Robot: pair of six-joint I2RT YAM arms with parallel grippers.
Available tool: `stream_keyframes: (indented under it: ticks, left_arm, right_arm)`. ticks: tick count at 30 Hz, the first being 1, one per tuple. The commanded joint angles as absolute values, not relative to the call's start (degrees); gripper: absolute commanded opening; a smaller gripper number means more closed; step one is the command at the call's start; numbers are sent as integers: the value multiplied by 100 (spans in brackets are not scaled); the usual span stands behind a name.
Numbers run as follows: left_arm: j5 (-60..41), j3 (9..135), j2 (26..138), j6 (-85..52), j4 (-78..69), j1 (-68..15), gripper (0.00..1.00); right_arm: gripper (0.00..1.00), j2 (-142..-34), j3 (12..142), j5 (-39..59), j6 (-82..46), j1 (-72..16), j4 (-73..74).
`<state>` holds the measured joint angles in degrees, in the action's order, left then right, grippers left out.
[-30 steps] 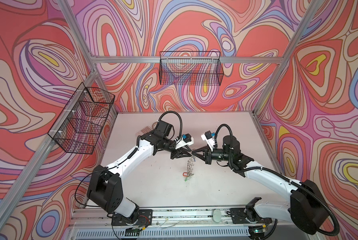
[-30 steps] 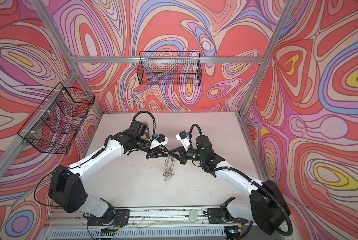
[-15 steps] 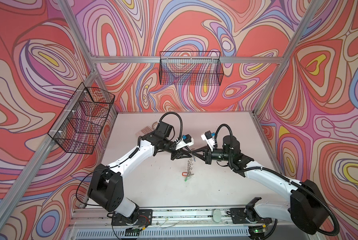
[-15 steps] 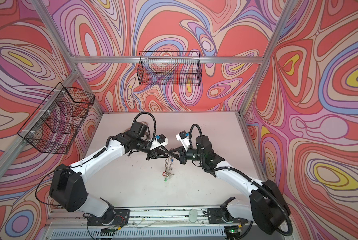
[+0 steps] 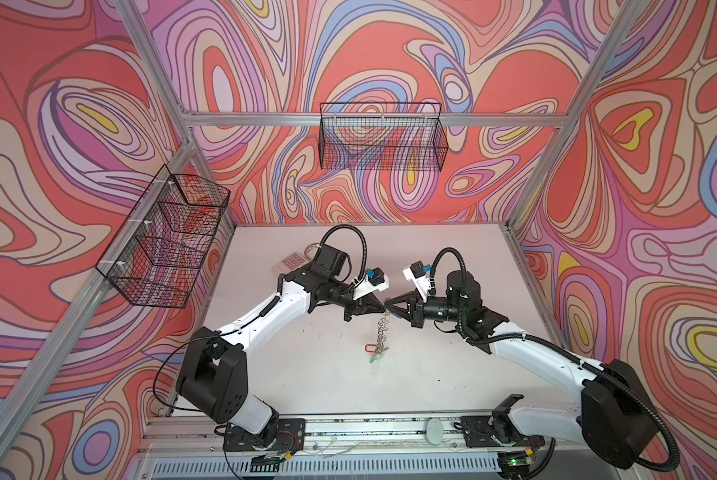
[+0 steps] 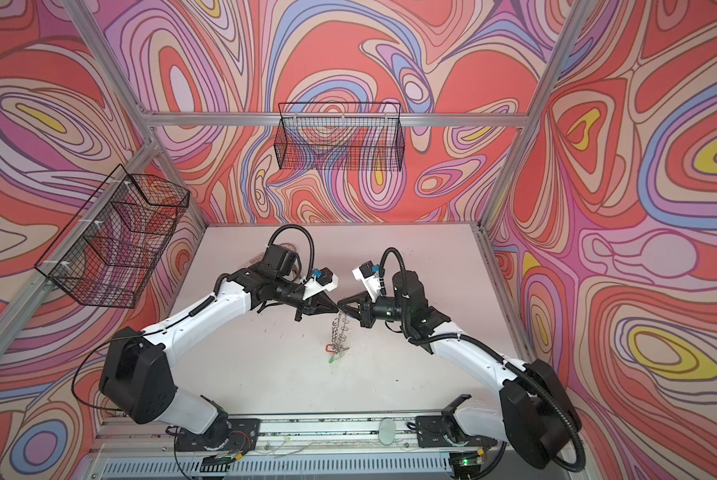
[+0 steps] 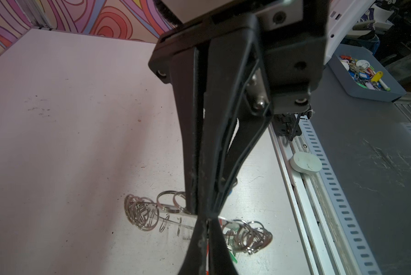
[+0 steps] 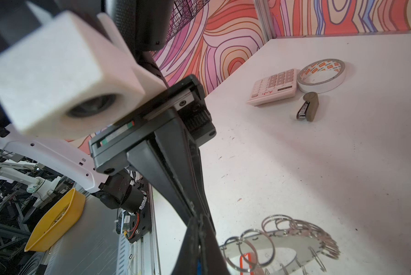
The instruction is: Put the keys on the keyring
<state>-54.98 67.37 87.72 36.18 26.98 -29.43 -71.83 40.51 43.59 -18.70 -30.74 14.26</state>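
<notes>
The keyring [image 5: 383, 332] [image 6: 340, 330] hangs edge-on in the air above the table's middle. Its grey disc [image 8: 283, 242] and wire loops [image 7: 142, 214] show in both wrist views. A red-orange tag [image 5: 369, 348] [image 8: 246, 262] and a green tag [image 5: 374, 360] [image 7: 233, 258] of the keys dangle at its lower end. My left gripper [image 5: 383, 308] [image 7: 208, 220] and right gripper [image 5: 391, 309] [image 8: 199, 220] meet tip to tip at the keyring's top rim, both shut on it. A sliver of blue [image 8: 199, 264] shows between the right fingers.
A pink calculator [image 8: 274, 87] [image 5: 292, 262], a tape roll [image 8: 321, 76] and a small stapler-like tool [image 8: 306, 107] lie at the table's far left. Wire baskets [image 5: 383, 141] [image 5: 165, 241] hang on the walls. A white puck [image 5: 434, 432] sits on the front rail.
My left gripper has reached slightly right to the keyring's top and closed its jaws there. The right gripper and the hanging keyring have stayed in place.
</notes>
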Motion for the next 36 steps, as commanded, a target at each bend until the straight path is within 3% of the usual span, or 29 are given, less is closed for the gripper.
stream_keyframes:
  ticks: [1,25,36]
  left_arm:
    - [-5081,6550,8585,3032,2309,-2945,0]
    - [-4223,6189,7309,1330,2544,-2937,0]
    - [-3888,6255,7069,-22,1697,-2945,0]
  right_arm:
    - [0,-7011,4100,4414,-1817,-3112,1506]
    - [0,-6408,3846,3900,-1857,-3094,1049]
    - [0,-6446,3462,3924,-2120,-3103,1349]
